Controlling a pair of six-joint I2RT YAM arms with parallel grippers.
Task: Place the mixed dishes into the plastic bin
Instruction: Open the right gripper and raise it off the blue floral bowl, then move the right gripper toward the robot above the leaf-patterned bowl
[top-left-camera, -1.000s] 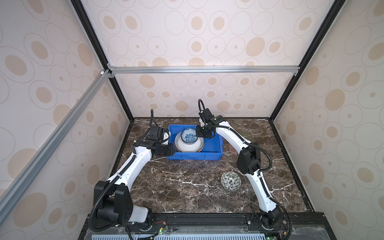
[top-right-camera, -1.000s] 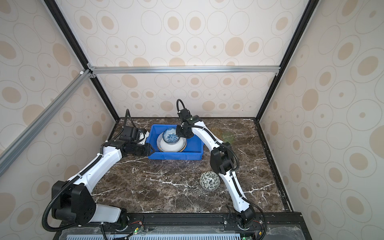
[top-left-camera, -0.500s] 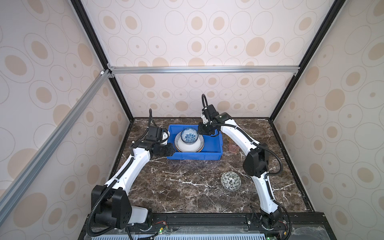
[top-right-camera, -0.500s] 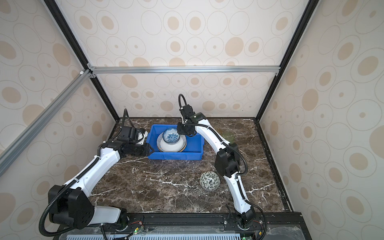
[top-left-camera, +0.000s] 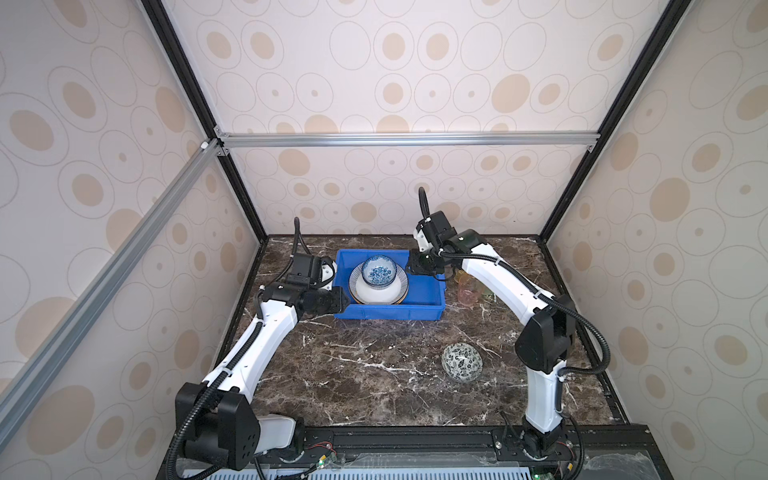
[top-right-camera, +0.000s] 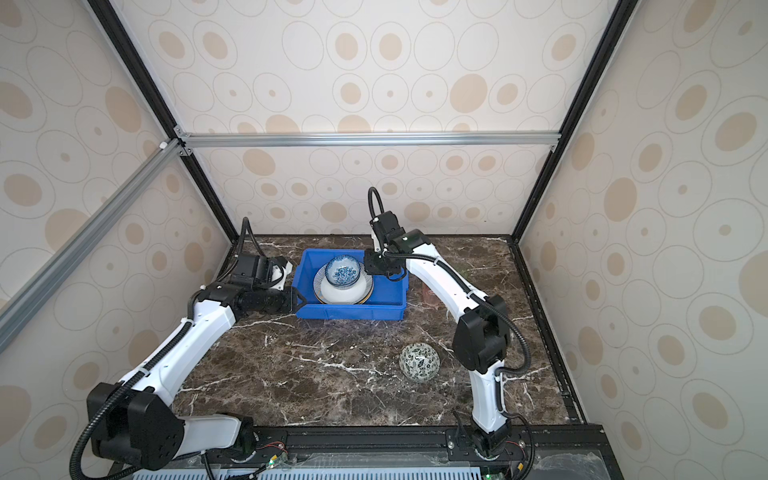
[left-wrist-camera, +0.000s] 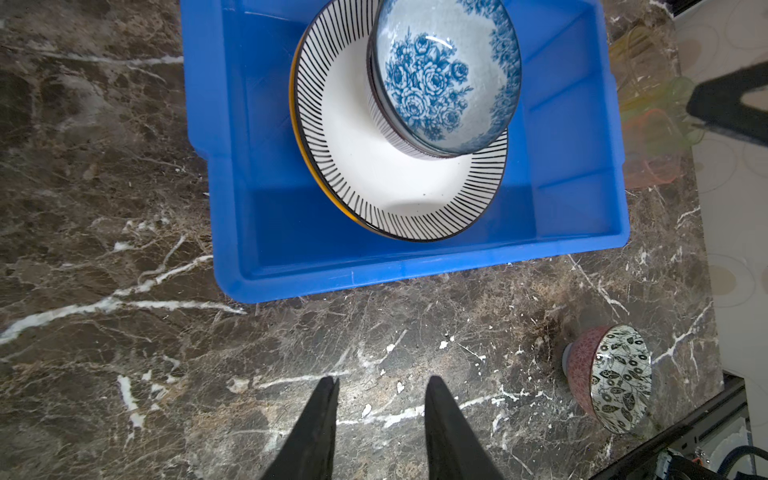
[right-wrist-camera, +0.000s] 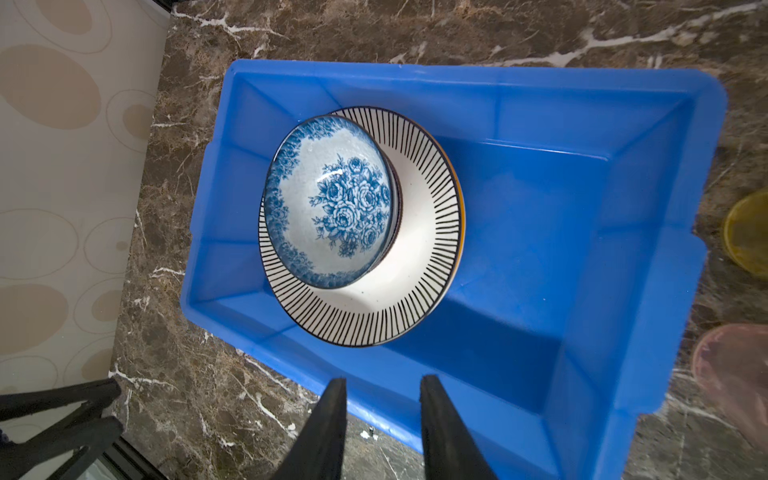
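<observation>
Nearest the front, a leaf-patterned bowl (top-left-camera: 461, 362) is sitting alone on the dark marble surface (top-left-camera: 365, 386), nearer the front than the right gripper (right-wrist-camera: 383, 379) and far off to the right of the left gripper (left-wrist-camera: 382, 380). The left arm is stretching forward from its base at the front, with the forearm low and the wrist turned toward the middle. Its gripper is hovering over bare surface just outside the near left corner of the blue plastic bin (left-wrist-camera: 415, 270), with the jaws standing apart and nothing between them. The right arm is rising from its base, bending at the elbow and reaching far and inward with the wrist tipped down. The right gripper is hanging over the bin's near rim, its jaws likewise spread and empty. Ahead of both grippers, inside the bin, a striped-rim plate (top-left-camera: 380, 294) is lying on a yellow-edged plate (right-wrist-camera: 460, 195). A blue floral bowl (top-left-camera: 378, 270) is resting on the striped plate's far part. Just outside the bin's right wall, under the right forearm, a yellow tumbler (right-wrist-camera: 748, 232) and a pink tumbler (right-wrist-camera: 735, 365) are standing on the surface.
</observation>
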